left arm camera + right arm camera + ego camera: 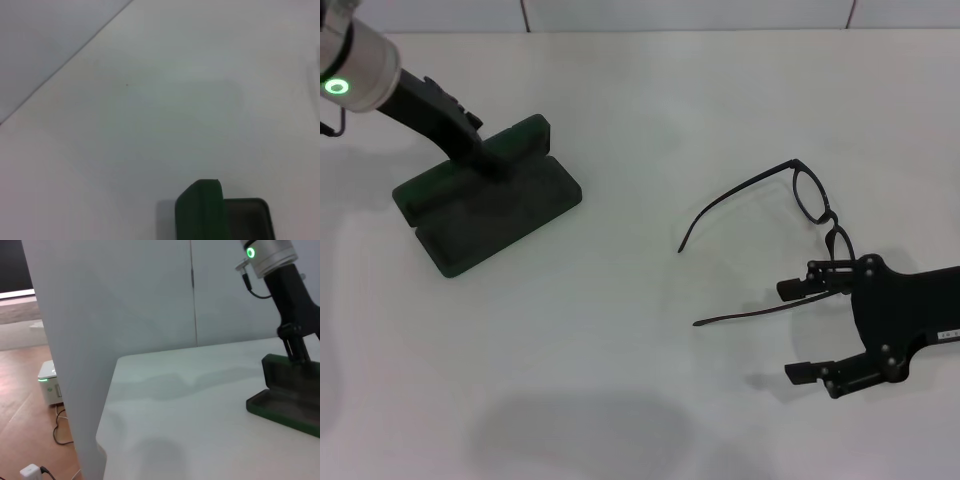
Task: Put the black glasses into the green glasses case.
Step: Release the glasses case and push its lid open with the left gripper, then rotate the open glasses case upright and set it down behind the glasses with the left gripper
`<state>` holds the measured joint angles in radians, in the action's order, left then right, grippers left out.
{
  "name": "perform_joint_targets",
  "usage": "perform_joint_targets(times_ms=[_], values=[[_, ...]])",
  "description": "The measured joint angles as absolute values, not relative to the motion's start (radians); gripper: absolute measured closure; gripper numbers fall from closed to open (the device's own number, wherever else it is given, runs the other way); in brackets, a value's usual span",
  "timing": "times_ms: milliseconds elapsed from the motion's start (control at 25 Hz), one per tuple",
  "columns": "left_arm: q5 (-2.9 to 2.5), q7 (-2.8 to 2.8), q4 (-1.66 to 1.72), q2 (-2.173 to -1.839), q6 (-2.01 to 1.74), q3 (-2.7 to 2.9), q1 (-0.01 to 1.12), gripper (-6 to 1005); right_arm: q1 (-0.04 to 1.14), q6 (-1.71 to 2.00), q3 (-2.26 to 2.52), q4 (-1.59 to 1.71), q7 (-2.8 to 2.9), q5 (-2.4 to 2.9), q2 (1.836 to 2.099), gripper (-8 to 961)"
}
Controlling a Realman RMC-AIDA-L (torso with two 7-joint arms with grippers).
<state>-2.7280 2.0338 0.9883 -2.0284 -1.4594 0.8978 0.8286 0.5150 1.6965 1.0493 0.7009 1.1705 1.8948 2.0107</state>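
The green glasses case (495,215) lies open at the table's left, its lid standing up at the back. My left gripper (490,160) reaches down onto that lid and is shut on it; the right wrist view shows the left gripper (297,347) pinching the upright lid of the case (290,407). The lid's edge (200,210) fills the left wrist view's lower part. The black glasses (829,217) rest unfolded on the table at the right. My right gripper (798,330) is open beside them, with the near temple arm running between its fingers, close to the far finger.
A white table (620,380) carries everything, with a pale wall behind it. In the right wrist view the table's edge (107,405) drops to a wooden floor, where a small white box (50,382) with a green light and cables sit.
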Motion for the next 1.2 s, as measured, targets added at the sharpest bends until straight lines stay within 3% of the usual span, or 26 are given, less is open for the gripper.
perform_joint_targets(times_ms=[600,1200], values=[[-2.744,2.001,0.990,-2.034,-1.412,0.941,0.803,196,0.512,1.694,1.049,0.700,1.170,1.895,2.011,98],[-2.740,1.974,0.994,-2.036,-1.417,0.946,0.808,679,0.512,1.690,1.049,0.700,1.170,1.894,2.011,98]])
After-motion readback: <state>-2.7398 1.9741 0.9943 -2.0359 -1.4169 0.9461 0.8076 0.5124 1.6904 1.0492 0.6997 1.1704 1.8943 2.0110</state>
